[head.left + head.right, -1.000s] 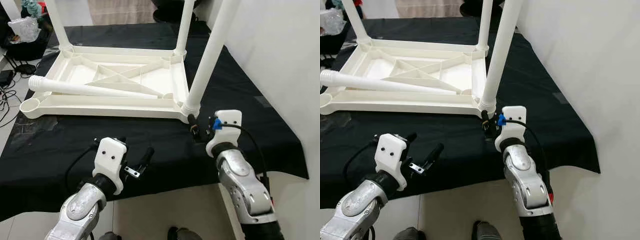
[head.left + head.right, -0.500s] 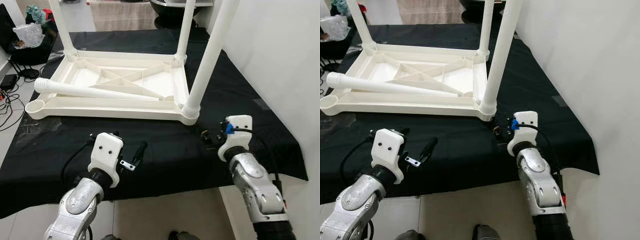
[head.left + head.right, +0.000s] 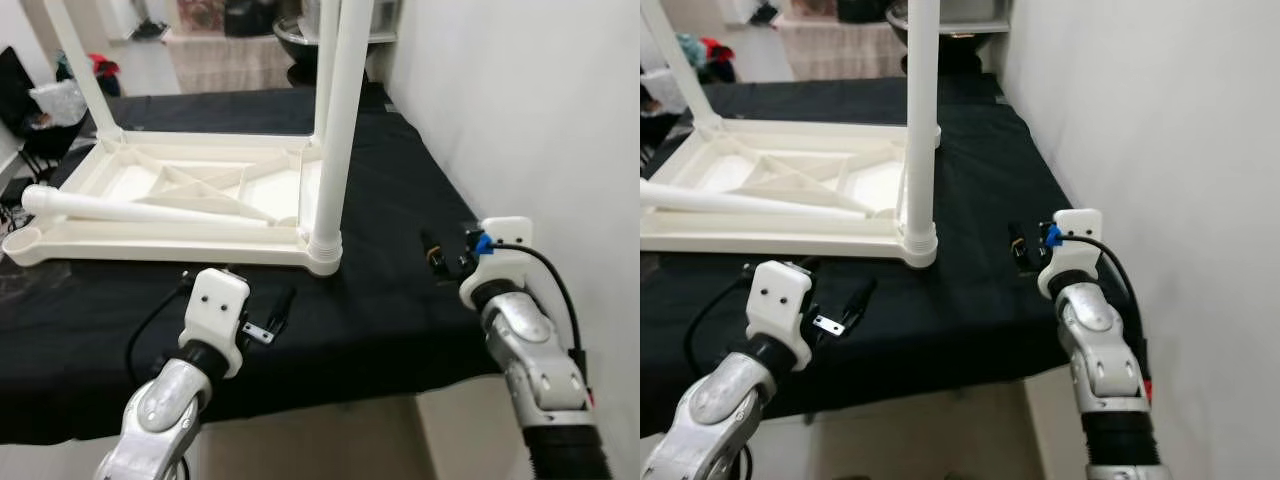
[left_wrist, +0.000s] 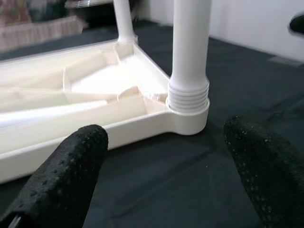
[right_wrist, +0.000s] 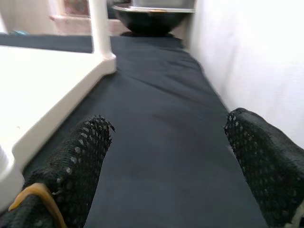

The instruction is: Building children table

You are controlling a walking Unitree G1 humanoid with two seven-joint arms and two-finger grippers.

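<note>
**My two claws wait by the upside-down table**

A big black cloth (image 3: 400, 200) covers the surface in front of me. On it lies the white plastic children's table top (image 3: 170, 205), turned upside down so its ribs face up. It sits on my left side, and a plain white wall (image 3: 540, 110) stands on my right.

Round white plastic legs stand up from the corners of the table top. The nearest upright leg (image 3: 335, 130) is fixed in the corner closest to me, and it has a ridged ring at its foot. Another upright leg (image 3: 75, 65) stands at the far left corner. One loose white leg (image 3: 140, 210) lies on its side across the table top, with its wide end pointing to my left.

My left claw (image 3: 262, 318) hovers just above the cloth, near the front edge of the table top. Its two black fingers (image 4: 71, 166) are spread wide and hold nothing.

My right claw (image 3: 448, 255) is over the cloth near the wall, well apart from the nearest upright leg. Its fingers (image 5: 80, 156) are also spread wide and hold nothing.
</note>
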